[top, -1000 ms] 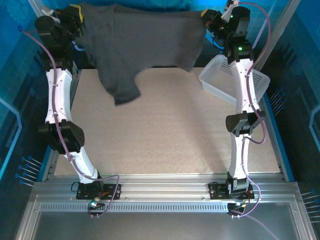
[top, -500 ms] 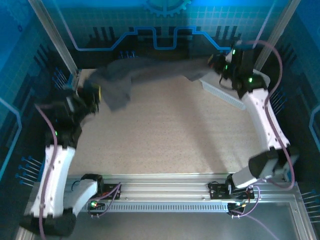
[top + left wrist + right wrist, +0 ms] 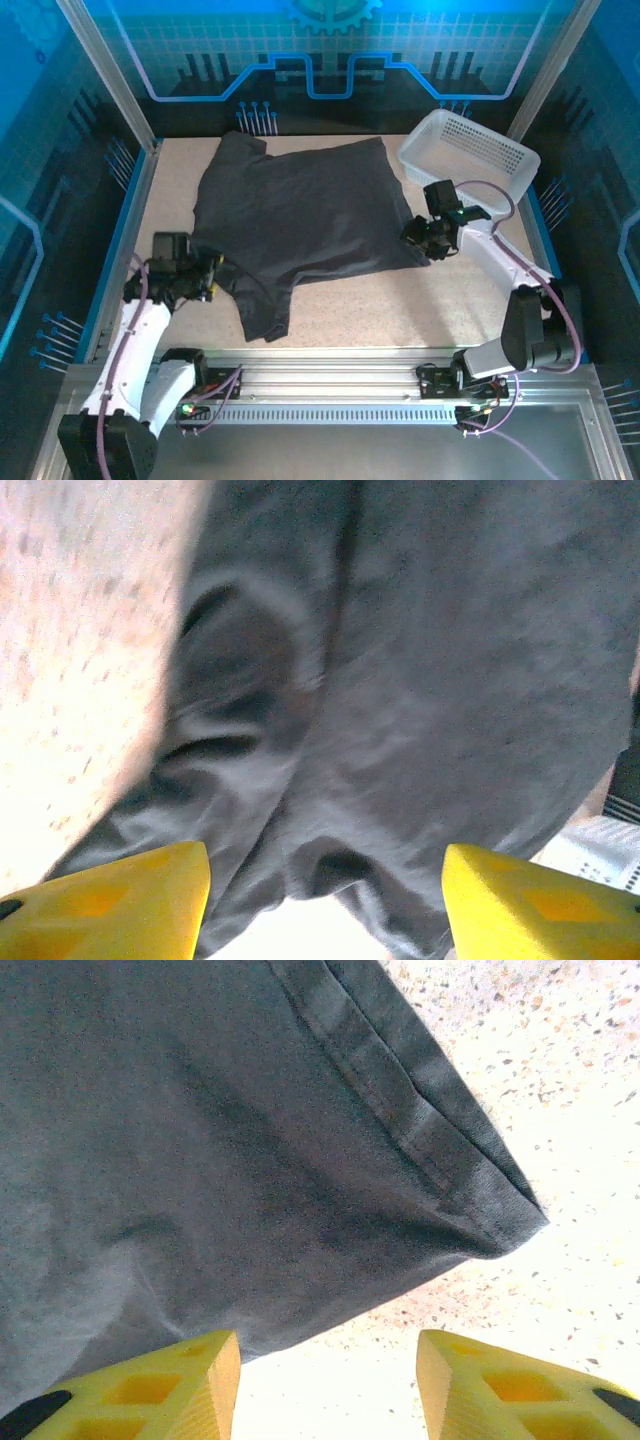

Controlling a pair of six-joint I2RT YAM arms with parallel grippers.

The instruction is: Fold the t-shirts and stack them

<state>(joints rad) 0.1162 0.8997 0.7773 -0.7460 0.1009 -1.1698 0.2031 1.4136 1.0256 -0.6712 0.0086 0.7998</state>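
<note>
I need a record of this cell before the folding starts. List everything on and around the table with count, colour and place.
t-shirt: one, dark charcoal, spread flat over the far and middle table, one sleeve pointing toward the near edge.
basket: one, white perforated plastic, far right corner, apparently empty.
table: one, speckled beige, under everything.
left gripper: one, black with yellow fingers, at the shirt's near-left edge, jaws open.
right gripper: one, black with yellow fingers, at the shirt's near-right corner, jaws open.
left arm, right arm: two, white with black joints, bases at the near edge.
</note>
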